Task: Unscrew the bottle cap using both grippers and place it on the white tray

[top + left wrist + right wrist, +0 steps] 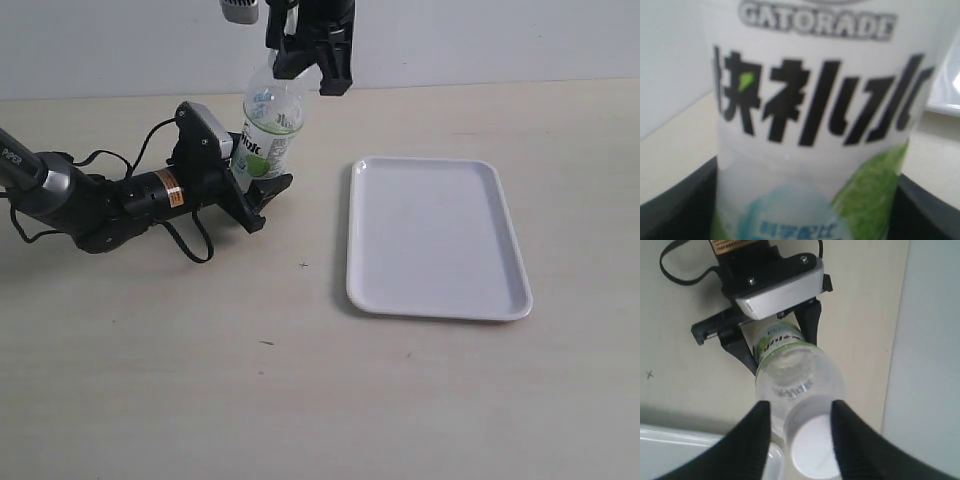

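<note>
the left gripper [258, 190] lay low over the pale wooden table [300, 380], its two black fingers closed on the lower body of the clear gatorade bottle [272, 120]. in the left wrist view the white-and-green label with its dark lettering filled the frame, and a dark finger [675, 200] pressed in at each side. the bottle stood on the table leaning a little, its neck tipped toward the wall, to the left of the white tray [435, 240] and apart from it.

the right gripper [312, 70] came down from above onto the top of the bottle. in the right wrist view its fingers [752, 440] stood apart with the white bottle cap [812, 447] between them, on the bottle's neck. a strip of the clear shoulder showed between one finger and the cap. the other finger looked to be against the cap's edge, though the blur made that uncertain. so the jaws straddled the cap without pinching it from both sides.

the tray lay flat on the table with nothing on it, its long sides running away from the camera.
</note>
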Controlling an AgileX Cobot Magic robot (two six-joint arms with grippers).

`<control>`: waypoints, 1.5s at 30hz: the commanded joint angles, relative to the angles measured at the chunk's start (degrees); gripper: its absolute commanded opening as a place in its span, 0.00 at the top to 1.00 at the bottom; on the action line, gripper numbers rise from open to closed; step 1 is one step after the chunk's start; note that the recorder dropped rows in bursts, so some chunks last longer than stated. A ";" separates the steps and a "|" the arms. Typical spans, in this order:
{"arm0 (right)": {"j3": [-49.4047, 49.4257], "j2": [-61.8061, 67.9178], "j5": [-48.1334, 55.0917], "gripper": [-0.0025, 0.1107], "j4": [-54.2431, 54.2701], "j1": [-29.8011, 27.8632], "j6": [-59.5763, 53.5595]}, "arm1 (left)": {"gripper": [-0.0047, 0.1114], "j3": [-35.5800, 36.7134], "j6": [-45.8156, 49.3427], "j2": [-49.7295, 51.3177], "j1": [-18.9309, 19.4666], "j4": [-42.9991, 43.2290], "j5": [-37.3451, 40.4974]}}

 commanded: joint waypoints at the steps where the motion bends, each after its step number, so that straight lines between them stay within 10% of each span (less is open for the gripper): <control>1: -0.11 -1.59 -0.92 0.29 1.18 0.02 11.17 | 0.96 0.37 0.30 -0.23 -0.20 0.66 -0.82; 17: -0.11 -1.46 -4.04 0.35 -6.54 -0.10 70.52 | 0.96 0.37 0.30 -0.23 -0.20 0.66 -0.82; 45: -0.11 1.05 -3.94 0.46 -4.64 -0.58 78.53 | 0.96 0.37 0.30 -0.23 -0.20 0.66 -0.82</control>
